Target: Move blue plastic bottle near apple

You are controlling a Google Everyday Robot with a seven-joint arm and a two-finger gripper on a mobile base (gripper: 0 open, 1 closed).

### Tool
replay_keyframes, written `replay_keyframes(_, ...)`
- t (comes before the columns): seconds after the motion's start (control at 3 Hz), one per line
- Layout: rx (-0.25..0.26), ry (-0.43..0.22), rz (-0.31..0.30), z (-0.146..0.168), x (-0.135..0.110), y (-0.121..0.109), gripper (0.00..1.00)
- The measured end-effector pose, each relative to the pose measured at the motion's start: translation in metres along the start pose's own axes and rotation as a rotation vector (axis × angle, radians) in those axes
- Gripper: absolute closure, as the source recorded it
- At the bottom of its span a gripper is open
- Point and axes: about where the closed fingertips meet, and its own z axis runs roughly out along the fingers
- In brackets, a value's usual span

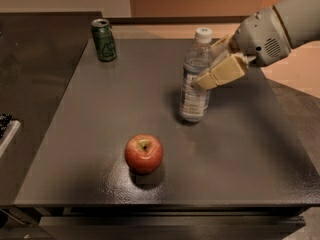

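One apple [144, 154] is sitting nearest the front edge of the dark desk [250, 149], red with yellowish patches, its stem dimple facing up. It is resting alone, with nothing touching it.

Behind the apple and a little to its right, one blue plastic bottle [194, 96] is standing upright, its white cap on top and its blue-and-white label wrapping the middle. It is near the apple but apart from it, with a strip of bare desk lying between them. Whether its base is pressing on the desk or hanging just above it cannot be told.

One hand [204, 64] is reaching in from the right, above and beyond the apple, and is gripping the bottle's upper body: one tan finger [220, 74] is crossing in front of the bottle, and the other is showing behind it, just under the cap. The single grey arm [280, 29] is stretching away toward the upper right corner.

Farthest from the apple, well behind it and to its left, one green can [104, 40] is standing upright near the desk's back left corner.
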Motion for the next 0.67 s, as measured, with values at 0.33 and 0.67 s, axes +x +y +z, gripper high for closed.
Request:
replay_keyframes(0.33, -0.031, -0.001, -0.009, 0.004, 0.003, 0.014, 1.0)
replay_keyframes(0.67, -0.061, -0.003, -0.024, 0.011, 0.005, 0.027, 1.0)
